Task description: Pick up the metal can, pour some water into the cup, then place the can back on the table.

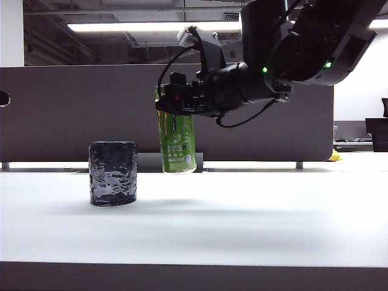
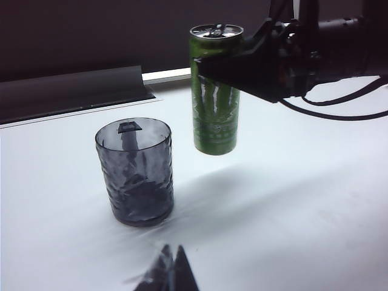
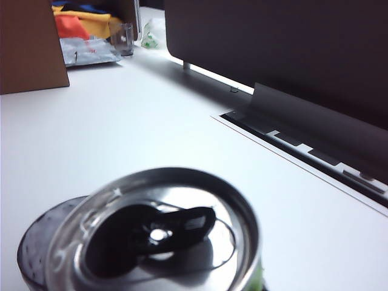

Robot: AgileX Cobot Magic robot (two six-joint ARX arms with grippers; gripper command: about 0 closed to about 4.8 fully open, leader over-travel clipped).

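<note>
The metal can (image 1: 177, 145), bright green with a silver top, hangs upright a little above the white table (image 1: 242, 218). My right gripper (image 1: 176, 103) is shut on its upper part, reaching in from the right. The cup (image 1: 113, 173), a dark crinkled tumbler, stands on the table just left of the can and apart from it. The left wrist view shows the can (image 2: 215, 115) raised beside the cup (image 2: 136, 173), and my left gripper (image 2: 171, 262) well above the table with its tips together, holding nothing. In the right wrist view the can's open top (image 3: 157, 236) fills the foreground, hiding the fingers.
A dark grey partition panel (image 1: 73, 115) runs along the back of the table. A cable slot with a raised flap (image 3: 303, 139) lies in the tabletop near it. A brown box (image 3: 27, 48), coloured clutter and a small glass (image 3: 124, 37) sit at the far end.
</note>
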